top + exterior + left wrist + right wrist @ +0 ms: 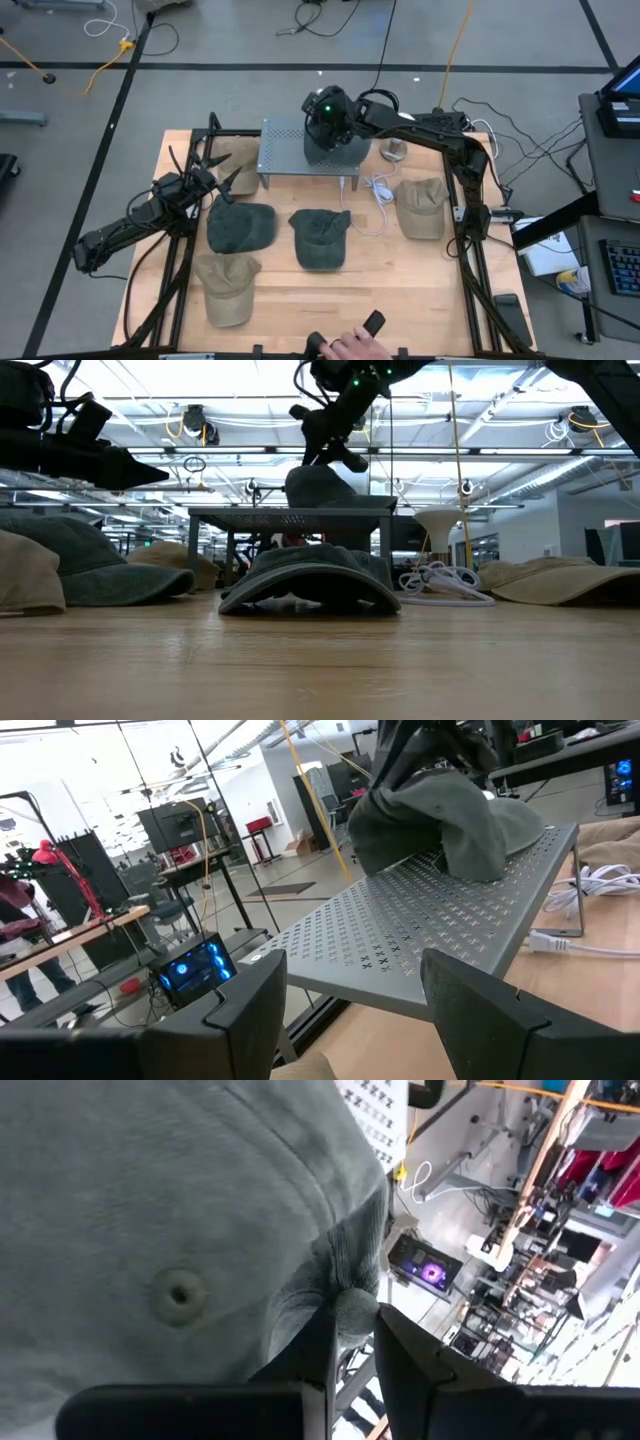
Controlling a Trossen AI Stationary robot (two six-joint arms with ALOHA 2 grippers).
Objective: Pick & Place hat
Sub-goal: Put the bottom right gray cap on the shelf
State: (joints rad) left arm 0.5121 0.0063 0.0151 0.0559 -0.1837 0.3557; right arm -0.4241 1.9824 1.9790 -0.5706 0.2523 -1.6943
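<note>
Nearest you, at the front edge of the desk (400, 300), a person's hand (352, 347) rests well clear of both arms. Past it come the loose caps: a tan one, two dark green ones in the middle row, another tan one to the right, and a third tan one at the back left by the shelf. None of them is being worked.

To the left of the middle row, your left gripper (222, 180) hangs wide and empty, aimed toward the perforated metal shelf (290, 150) but well short of it.

Farthest back is the part that counts. Your right gripper (328, 112) is above the shelf's right end, narrow and pinched on a fold of the dark green hat (440, 820). The hat hangs directly under the gripper with its lower edge on the shelf, though from the low view you can't be sure how much weight has settled. The right arm is plainly nearer, so the release should go straight down.
</note>
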